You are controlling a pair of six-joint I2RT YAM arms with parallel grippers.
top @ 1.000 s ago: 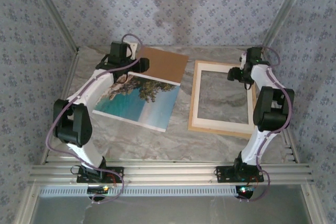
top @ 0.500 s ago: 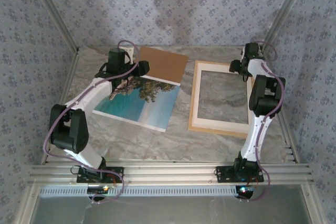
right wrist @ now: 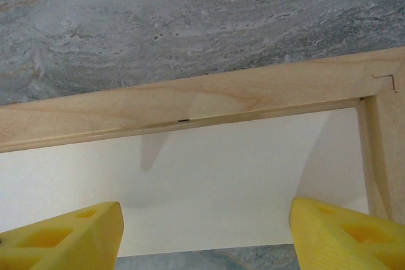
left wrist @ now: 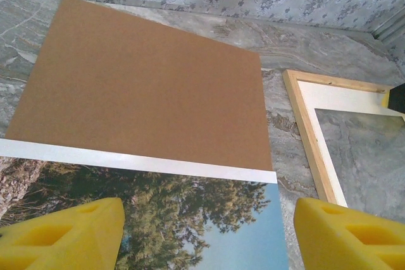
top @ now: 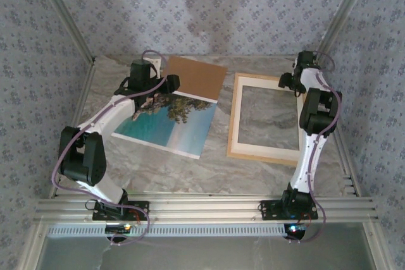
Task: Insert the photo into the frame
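Right arm swung to the frame's (right wrist: 190,109) far-right corner in the last second — right gripper (right wrist: 205,226) spread wide, empty, over wood and white mat (right wrist: 209,175). Left gripper (left wrist: 209,222) barely moved: wide, empty, above the photo's (top: 168,121) far edge. Photo lies flat left of the frame, overlapping the brown backing board (left wrist: 145,86). Looks like pickup hasn't begun.

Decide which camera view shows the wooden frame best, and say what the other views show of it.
The top external view: the whole frame lies on the table, its right side partly behind the right arm. The left wrist view catches one corner; the right wrist view shows one rail and a corner close up.
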